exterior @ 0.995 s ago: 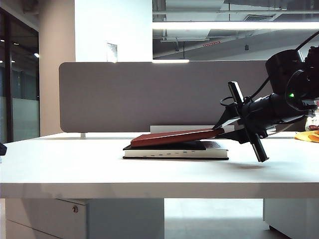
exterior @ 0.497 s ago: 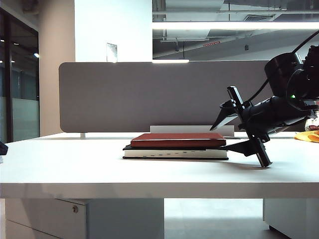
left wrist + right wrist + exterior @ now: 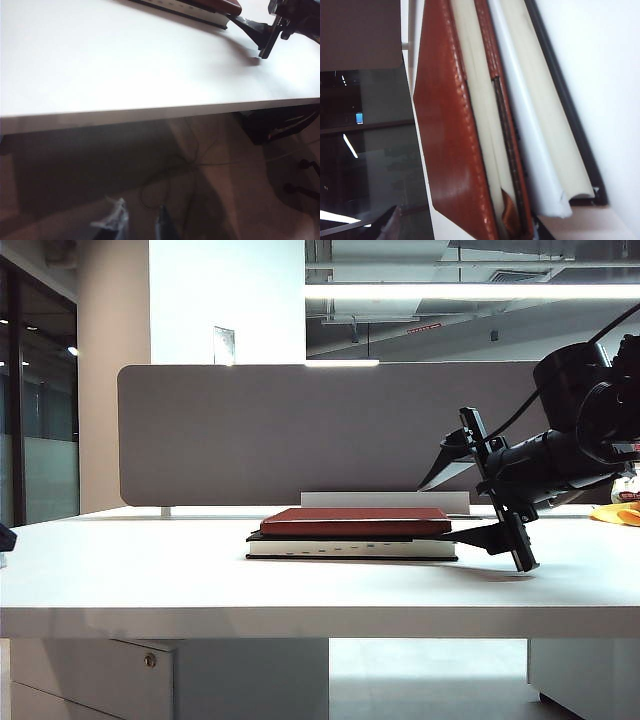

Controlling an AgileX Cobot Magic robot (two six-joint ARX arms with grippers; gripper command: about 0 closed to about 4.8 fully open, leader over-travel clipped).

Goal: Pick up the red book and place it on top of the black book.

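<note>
Desk [image 3: 150,570] white; right claw [image 3: 455,498] open; left claw partly seen.

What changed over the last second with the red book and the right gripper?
The right gripper let go of the thin dark red-brown leather-covered book: its raised right end dropped, and it now lies flat on the black-covered book with the thick white page edge. The jaws opened wide, one above the stack's end and one level with it. The black book, the white table and the left gripper, at the table's left edge, stayed put.
</note>
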